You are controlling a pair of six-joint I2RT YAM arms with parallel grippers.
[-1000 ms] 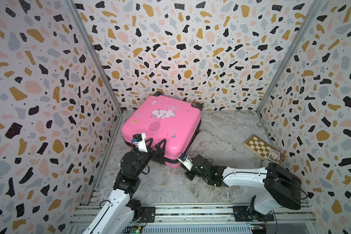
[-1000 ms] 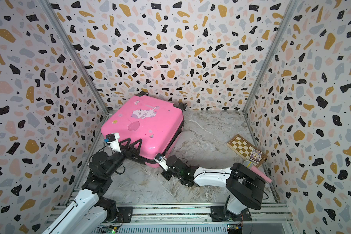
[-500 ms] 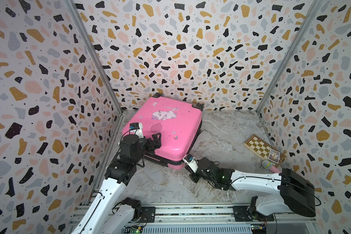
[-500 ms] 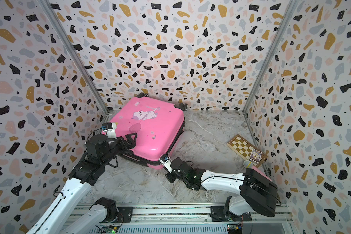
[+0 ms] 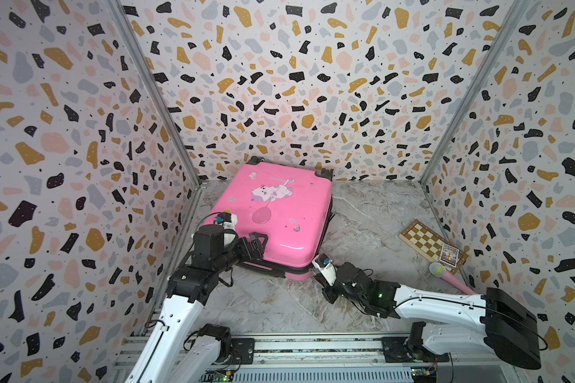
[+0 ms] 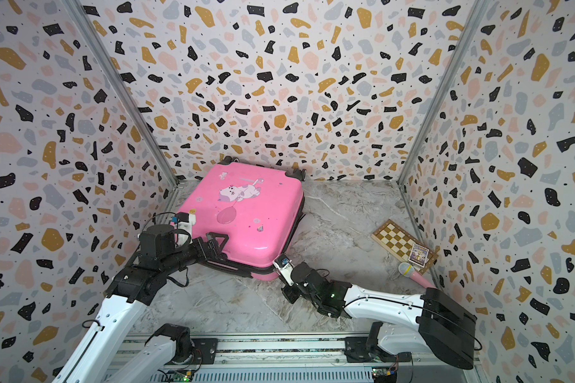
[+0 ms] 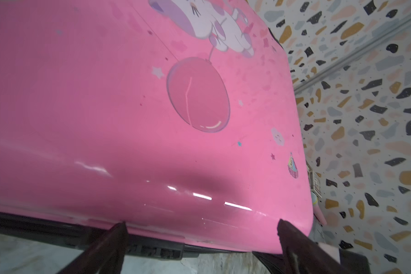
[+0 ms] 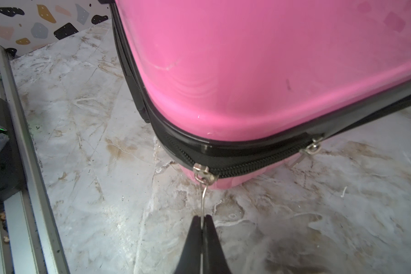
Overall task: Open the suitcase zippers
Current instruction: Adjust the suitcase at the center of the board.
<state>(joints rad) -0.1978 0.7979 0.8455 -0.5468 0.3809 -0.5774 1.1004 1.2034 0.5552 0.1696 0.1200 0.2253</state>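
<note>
Marbled grey flooring (image 5: 379, 215) is enclosed on three sides by terrazzo-patterned walls, and a metal rail (image 5: 312, 345) runs along the 6 o'clock edge. The suitcase (image 5: 279, 215) is laid flat toward 11 o'clock, close to the left wall, with its black wheels turned to the rear wall. In both top views its 7 o'clock edge is partly covered by the left arm.

The left gripper (image 7: 201, 223) is spread wide. Its fingers hover over the near rim of the pink shell and nothing is clamped between them.

At the case's 5 o'clock corner the zippers (image 8: 247, 163) are seen as a black band carrying two silver sliders. The thin metal pull (image 8: 203, 197) of the nearer slider is pinched by the right gripper (image 8: 204, 217), which is clenched tight on it well above the floor.

A wooden chessboard (image 5: 425, 240) is placed at 3 o'clock by the right wall, with a small printed card (image 5: 448, 254) on its near end. A pink toy microphone (image 5: 445, 275) is laid just beside it at 4 o'clock, well apart from the suitcase.
</note>
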